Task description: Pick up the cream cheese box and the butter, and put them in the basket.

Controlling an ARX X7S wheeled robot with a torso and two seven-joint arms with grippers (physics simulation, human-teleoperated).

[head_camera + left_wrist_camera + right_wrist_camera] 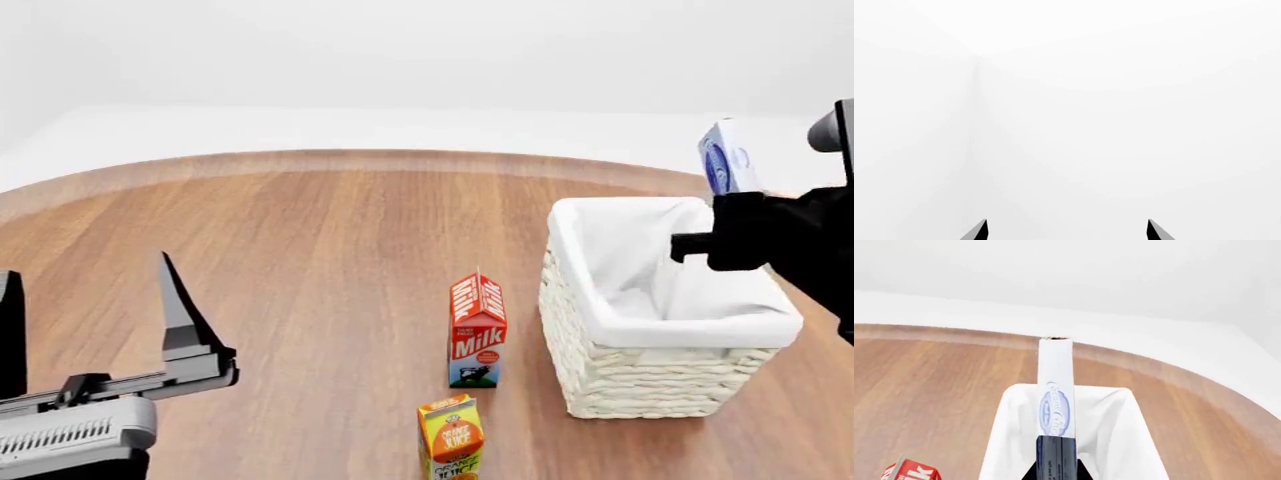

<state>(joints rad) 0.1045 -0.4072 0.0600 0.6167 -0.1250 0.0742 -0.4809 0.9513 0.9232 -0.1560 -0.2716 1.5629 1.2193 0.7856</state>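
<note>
Cream cheese box (727,157): blue-and-white, sitting upright at the upper right of the head frame, above the far right corner of the basket (641,385). In the right wrist view the box (1055,400) is showing edge-on as a narrow white strip with a blue oval logo, running up the middle of the frame over the basket's white lining (1114,440).

Right gripper (747,215): dark, entering from the right edge of the head frame and clenching the lower part of the box; its tips are showing as dark shapes at the bottom centre of the wrist frame, on either side of the box.

Basket: white woven, cloth-lined, standing on the wooden table (294,260) at right of centre in the head frame.

Milk carton (478,330): red, gable-topped, standing upright just left of the basket, apart from it.

Juice carton (451,438): orange, standing at the bottom centre of the head frame, below the milk.

Left gripper (87,320): lying at the lower left of the head frame, fingers spread wide and gripping nothing. In its own wrist view only two dark fingertips (977,231) are showing at the bottom edge, against blank white.
</note>
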